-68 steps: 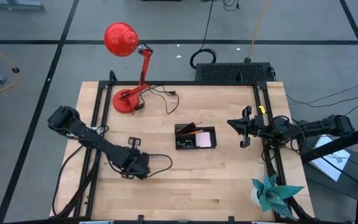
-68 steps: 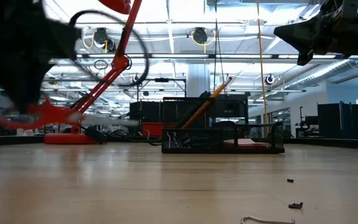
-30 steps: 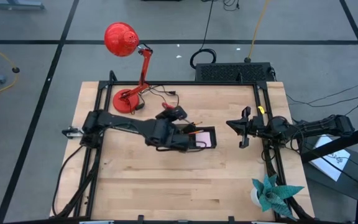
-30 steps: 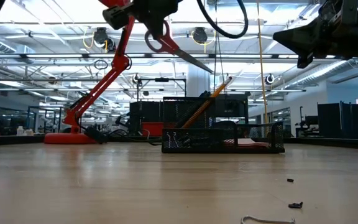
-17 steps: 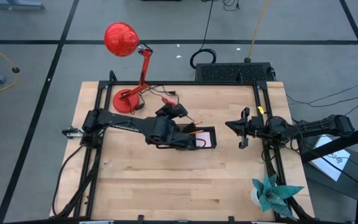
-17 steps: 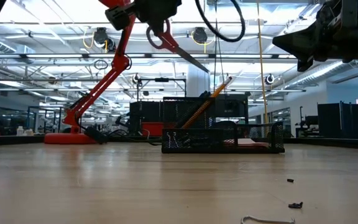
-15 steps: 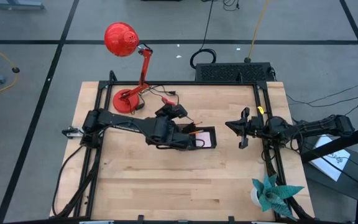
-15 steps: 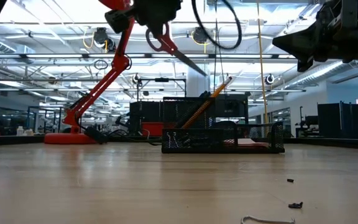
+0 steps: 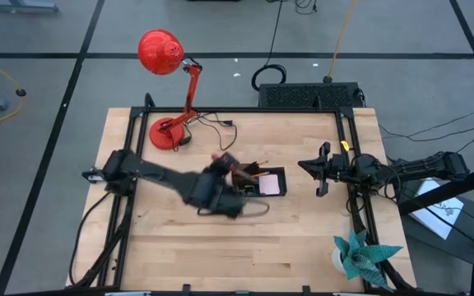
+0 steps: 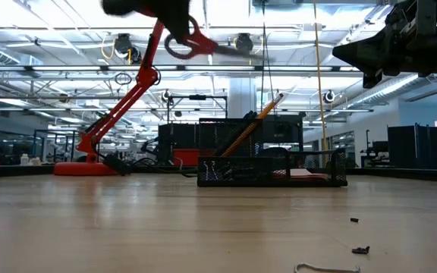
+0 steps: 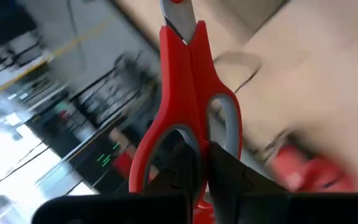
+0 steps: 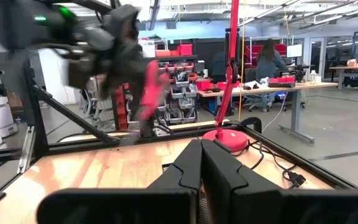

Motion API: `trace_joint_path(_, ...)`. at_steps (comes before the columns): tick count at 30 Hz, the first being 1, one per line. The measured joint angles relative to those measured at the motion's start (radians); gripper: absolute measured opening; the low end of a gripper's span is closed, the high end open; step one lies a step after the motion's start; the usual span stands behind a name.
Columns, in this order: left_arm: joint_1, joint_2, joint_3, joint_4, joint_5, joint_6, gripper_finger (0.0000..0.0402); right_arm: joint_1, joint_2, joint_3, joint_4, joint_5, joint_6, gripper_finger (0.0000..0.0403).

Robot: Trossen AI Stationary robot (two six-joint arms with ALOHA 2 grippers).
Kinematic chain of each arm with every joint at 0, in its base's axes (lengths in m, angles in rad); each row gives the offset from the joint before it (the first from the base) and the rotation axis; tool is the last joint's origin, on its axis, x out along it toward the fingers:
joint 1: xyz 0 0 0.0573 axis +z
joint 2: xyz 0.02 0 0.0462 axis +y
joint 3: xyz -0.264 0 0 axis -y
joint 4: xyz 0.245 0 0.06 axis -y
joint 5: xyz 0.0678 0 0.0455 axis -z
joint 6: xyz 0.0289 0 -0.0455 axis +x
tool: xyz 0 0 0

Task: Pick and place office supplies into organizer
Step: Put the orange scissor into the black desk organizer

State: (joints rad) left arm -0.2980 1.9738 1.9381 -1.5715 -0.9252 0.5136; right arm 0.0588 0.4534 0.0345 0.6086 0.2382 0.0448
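- Left gripper (image 9: 220, 187): since the previous instant it has pulled back from above the organizer toward the lower left of the high view, and it appears blurred. Judgement: the placement is being re-aligned, not completed.
- Scissors (image 10: 192, 42): clamped by the handles in the left gripper's closed fingers and held high in the upper left of the low view, blades now nearly level.
- Organizer (image 9: 271, 184): sits at the centre of the table, an orange pencil (image 10: 250, 125) leaning inside it.
- Right gripper (image 9: 319, 168): waits just right of the organizer, raised above the table, unmoved; in its wrist view the fingers appear closed, holding nothing.
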Motion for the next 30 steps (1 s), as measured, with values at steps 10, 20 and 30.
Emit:
trace_joint_path(10,-0.222,-0.023,0.000,0.018,0.533,-0.667,0.0018,0.000,0.000,0.000,0.023,0.000,-0.003,0.0004)
trace_joint_path(20,-0.278,-0.020,-0.113,0.114,0.749,-1.278,0.0016,0.000,0.000,0.000,0.053,-0.003,-0.003,0.0004)
trace_joint_path(30,-0.277,-0.020,-0.309,0.276,0.871,-1.133,0.0013,0.001,0.000,0.000,0.003,-0.008,0.023,0.0004)
